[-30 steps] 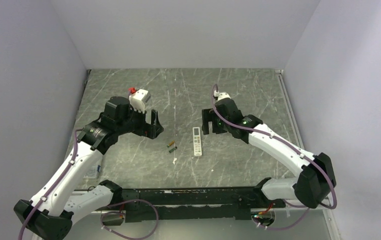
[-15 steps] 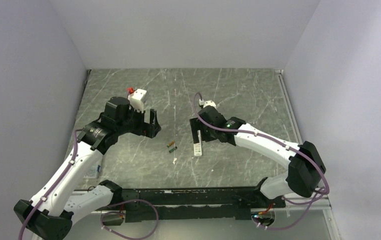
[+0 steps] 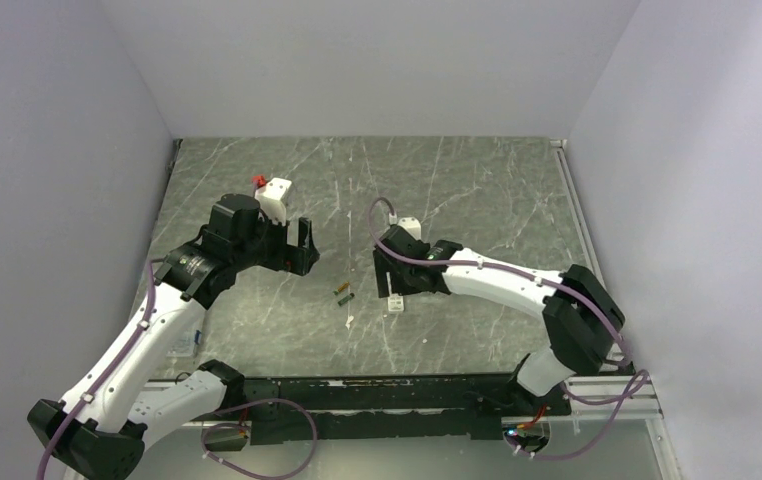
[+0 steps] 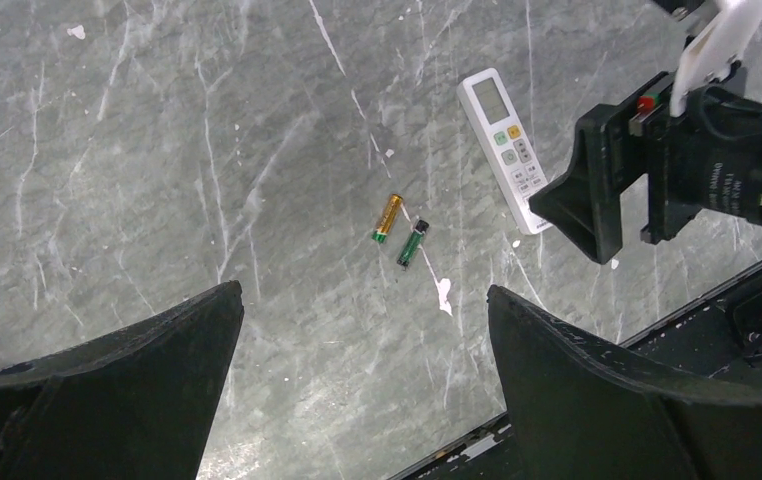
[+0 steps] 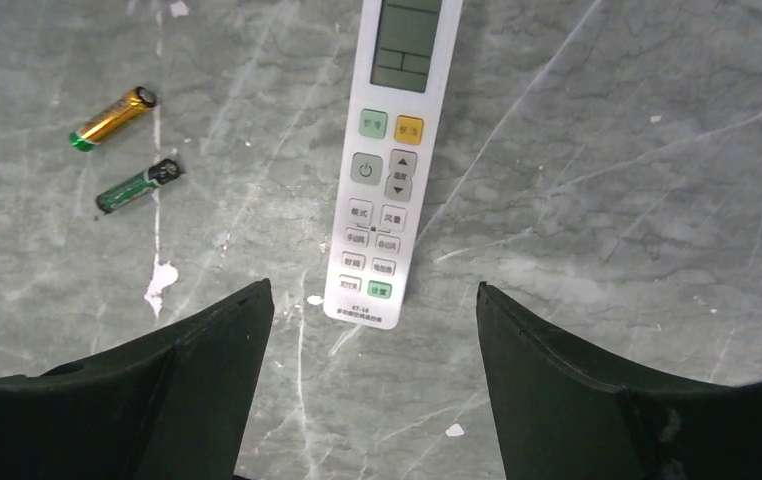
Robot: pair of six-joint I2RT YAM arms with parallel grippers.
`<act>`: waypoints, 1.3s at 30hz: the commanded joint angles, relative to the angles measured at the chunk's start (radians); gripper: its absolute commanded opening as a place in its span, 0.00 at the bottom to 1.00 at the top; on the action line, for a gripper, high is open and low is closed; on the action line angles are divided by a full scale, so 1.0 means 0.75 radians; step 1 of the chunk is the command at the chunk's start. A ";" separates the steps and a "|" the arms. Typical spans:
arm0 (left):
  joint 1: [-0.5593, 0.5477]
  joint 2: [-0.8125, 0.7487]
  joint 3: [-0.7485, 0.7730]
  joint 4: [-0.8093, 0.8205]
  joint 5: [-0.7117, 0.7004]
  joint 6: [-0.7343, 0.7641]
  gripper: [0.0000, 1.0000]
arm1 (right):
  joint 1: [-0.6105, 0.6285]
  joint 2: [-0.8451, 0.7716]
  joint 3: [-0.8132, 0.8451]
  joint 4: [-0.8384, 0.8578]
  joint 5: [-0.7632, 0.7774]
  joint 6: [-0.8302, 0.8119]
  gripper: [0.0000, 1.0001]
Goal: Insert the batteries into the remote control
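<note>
A grey table (image 3: 477, 190) veined and scratched like marble fills the floor of a booth. Plain pale walls (image 3: 377, 60) stand at its 9, 12 and 3 o'clock sides. A silver strip (image 3: 575, 215) runs along the 3 o'clock edge and a black rail (image 3: 377, 385) along the 6 o'clock edge. A white blotch (image 4: 443, 295) lies just toward 6 o'clock from the table's middle. A small pale item (image 3: 189, 342), too small to identify, lies near 8 o'clock.
</note>
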 commanded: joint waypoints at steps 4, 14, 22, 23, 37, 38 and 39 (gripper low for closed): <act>0.000 -0.025 0.008 0.006 -0.013 -0.012 0.99 | 0.023 0.087 0.039 -0.033 0.070 0.105 0.73; -0.001 -0.016 0.010 0.001 -0.011 -0.012 0.99 | 0.032 0.155 0.027 0.022 0.027 0.148 0.67; -0.001 -0.009 0.013 -0.002 -0.009 -0.012 0.99 | 0.051 0.209 0.063 0.004 0.045 0.165 0.63; -0.001 -0.008 0.014 -0.004 -0.009 -0.011 0.99 | 0.053 0.215 0.066 0.002 0.045 0.166 0.62; -0.001 -0.030 0.012 -0.006 -0.004 -0.009 0.99 | 0.075 0.266 0.100 -0.049 0.100 0.203 0.51; -0.001 -0.032 0.012 -0.005 -0.004 -0.009 0.99 | 0.076 0.268 0.100 -0.051 0.102 0.204 0.50; -0.001 -0.034 0.012 -0.004 -0.004 -0.010 0.99 | 0.077 0.269 0.100 -0.051 0.105 0.206 0.49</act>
